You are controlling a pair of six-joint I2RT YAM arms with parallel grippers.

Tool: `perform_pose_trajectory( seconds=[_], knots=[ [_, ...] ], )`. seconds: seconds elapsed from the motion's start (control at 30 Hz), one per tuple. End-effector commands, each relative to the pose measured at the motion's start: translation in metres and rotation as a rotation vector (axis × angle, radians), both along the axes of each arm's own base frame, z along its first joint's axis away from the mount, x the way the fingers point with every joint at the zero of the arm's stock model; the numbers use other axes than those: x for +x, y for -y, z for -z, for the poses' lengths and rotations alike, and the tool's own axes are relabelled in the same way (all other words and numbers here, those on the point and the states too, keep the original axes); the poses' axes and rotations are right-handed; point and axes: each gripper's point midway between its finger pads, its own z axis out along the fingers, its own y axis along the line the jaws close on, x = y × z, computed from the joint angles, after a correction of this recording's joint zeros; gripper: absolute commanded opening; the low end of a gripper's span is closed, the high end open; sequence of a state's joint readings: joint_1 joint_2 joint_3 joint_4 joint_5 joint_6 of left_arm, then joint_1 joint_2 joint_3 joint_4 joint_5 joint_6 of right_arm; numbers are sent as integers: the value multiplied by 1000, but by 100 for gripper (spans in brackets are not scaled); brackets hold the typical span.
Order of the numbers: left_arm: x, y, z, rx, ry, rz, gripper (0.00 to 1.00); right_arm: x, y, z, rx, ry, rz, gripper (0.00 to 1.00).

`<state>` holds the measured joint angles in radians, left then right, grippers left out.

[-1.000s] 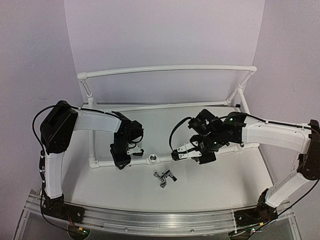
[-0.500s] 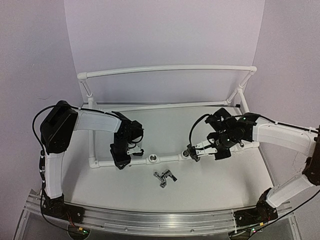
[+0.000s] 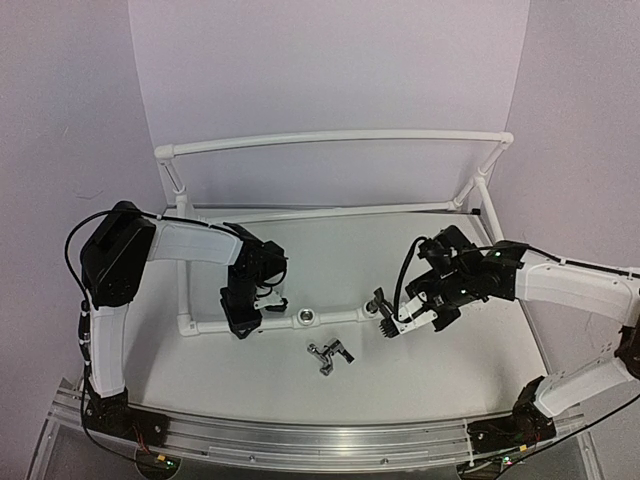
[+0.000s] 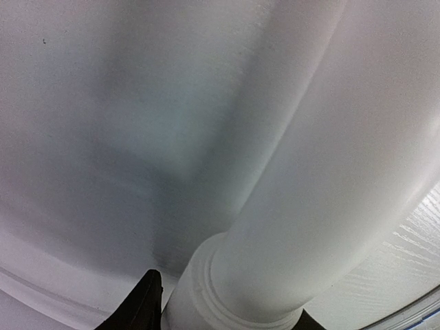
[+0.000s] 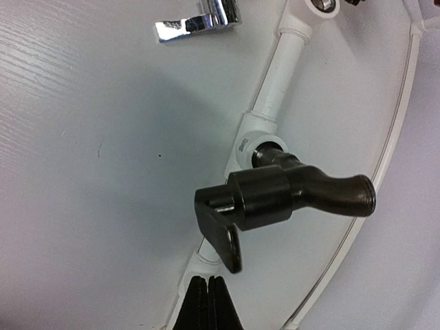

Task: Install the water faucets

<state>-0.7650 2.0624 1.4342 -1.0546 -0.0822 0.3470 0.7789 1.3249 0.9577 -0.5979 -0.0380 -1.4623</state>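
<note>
The right gripper [image 3: 389, 327] has drawn back from the front rail toward the near right, and the dark faucet [image 3: 378, 301] stands free of it. In the right wrist view the right gripper [image 5: 210, 302] shows at the bottom edge with its two black fingertips pressed together, holding nothing and just short of the faucet.

The dark faucet [image 5: 275, 196] has its stem set into a round socket in the front rail of the white pipe frame [image 3: 340, 136]. In the wrist view its spout points right and its flat lever points down toward the fingertips. How deep the stem sits cannot be told.

The second faucet [image 3: 330, 353] lies loose on the table [image 3: 330, 250] — just in front of the rail, between the two arms, near an open socket [image 3: 305, 318]. In the right wrist view it shows as a shiny piece [image 5: 199, 24] at the top edge.

The left arm has not shifted. The left gripper [image 3: 243, 322] sits on the left part of the front rail. Its wrist camera is filled by the white pipe [image 4: 330, 172], with a black finger [image 4: 148, 302] on one side of a collar and a dark tip on the other — clamped around the pipe.
</note>
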Motion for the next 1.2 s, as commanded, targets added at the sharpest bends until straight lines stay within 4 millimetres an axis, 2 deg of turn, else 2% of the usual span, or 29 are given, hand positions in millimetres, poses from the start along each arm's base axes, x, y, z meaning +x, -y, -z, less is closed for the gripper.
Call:
perform_pose_trajectory(
  seconds=[0.0,0.07,0.13,0.27,0.4,0.57,0.67,1.0,1.17],
  knots=[
    [9,40,9,-200,-32,-265,14,-8,-11,11,-54,30,-134,0],
    [9,40,9,-201,-32,-264,14,-8,-12,14,-77,47,-164,1],
    [9,40,10,-200,-33,-265,14,-5,-13,16,-88,59,-169,7],
    [7,39,10,-199,-36,-266,14,-3,-14,16,-87,58,-153,30],
    [6,38,10,-201,-36,-264,14,0,-8,17,-96,66,-106,35],
    [7,39,12,-202,-38,-263,14,-2,-7,24,-95,45,-83,35],
    [8,41,12,-205,-37,-262,14,-5,-10,28,-85,28,-88,31],
    [7,39,12,-204,-37,-262,14,-18,-54,21,16,-50,-100,17],
    [7,39,11,-208,-34,-263,14,-6,-72,14,58,-53,-50,16]
  ],
)
